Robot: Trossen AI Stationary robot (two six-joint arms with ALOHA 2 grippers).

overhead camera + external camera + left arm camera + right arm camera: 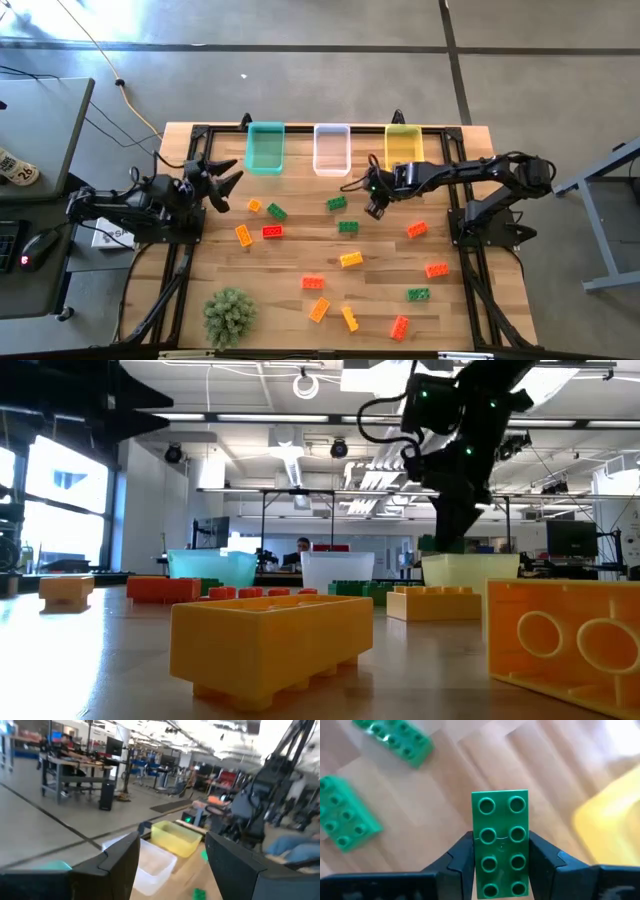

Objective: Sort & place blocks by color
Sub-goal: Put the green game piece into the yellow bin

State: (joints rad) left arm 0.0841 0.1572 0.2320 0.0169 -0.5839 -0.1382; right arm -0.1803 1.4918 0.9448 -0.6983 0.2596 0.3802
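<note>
Right arm stretched across table toward far side, wrist bent down. Right gripper off table surface, fingers clamped on both long sides of green block. Left arm folded back at left table edge, left gripper raised, fingers apparently spread, nothing between them.

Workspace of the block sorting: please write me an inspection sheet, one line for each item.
Surface: wooden table, bare between blocks.
Job's things: teal bin, clear bin and yellow bin at the far edge; red, orange, yellow and green blocks scattered.
Clutter: green plant ball at the near left.
Grippers: right gripper holds a green block above the table; left gripper open, waiting at the left.
Cables: yellow cable on the floor.
Surroundings: desk with mouse on the left.
</note>
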